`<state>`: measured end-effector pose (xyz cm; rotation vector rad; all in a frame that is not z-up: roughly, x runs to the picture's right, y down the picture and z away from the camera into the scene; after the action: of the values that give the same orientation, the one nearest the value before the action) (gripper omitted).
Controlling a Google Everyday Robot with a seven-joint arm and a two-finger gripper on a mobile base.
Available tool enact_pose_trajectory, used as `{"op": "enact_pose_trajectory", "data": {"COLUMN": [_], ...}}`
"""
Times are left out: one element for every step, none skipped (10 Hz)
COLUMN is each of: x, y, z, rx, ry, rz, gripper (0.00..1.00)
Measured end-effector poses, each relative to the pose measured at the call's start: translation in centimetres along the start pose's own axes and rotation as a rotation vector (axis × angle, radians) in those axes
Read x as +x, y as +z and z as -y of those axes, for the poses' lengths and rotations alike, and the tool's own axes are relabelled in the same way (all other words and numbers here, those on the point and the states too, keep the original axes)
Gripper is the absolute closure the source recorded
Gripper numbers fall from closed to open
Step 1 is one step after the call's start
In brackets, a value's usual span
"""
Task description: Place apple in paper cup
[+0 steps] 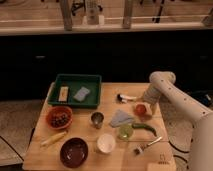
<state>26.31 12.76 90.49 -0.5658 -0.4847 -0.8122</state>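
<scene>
The gripper (143, 107) sits at the apple (140, 108) — jaws spread, contact unclear; the paper cup (106, 143) stands well apart, down-left.

Dim warm light, soft blur, dark background

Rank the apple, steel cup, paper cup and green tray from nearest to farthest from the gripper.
The gripper hangs at the table's right side.
1. apple, right beside it
2. steel cup, mid-table
3. paper cup, front centre
4. green tray, back left
</scene>
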Motion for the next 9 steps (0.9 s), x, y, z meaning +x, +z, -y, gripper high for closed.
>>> {"op": "enact_pose_trajectory", "data": {"x": [0.0,-0.1,-0.1,-0.2,-0.3,-0.5,-0.7,-0.9,-1.1], "y": [0.0,0.0,0.0,0.0,-0.1,-0.1,-0.1,-0.2,-0.2], "z": [-0.1,-0.1,-0.1,0.0,0.0,0.0,0.0,-0.2,-0.2], "rx": [0.001,0.002,0.005,0.007,0.009,0.011,0.012,0.014,0.016], "ry": [0.001,0.002,-0.002,-0.009,-0.016,-0.028,-0.039,-0.054,-0.064], "rz": [0.001,0.002,0.004,0.006,0.007,0.011,0.013,0.016,0.018], "gripper": [0.2,0.2,0.2,0.2,0.2,0.23,0.3,0.42,0.52]}}
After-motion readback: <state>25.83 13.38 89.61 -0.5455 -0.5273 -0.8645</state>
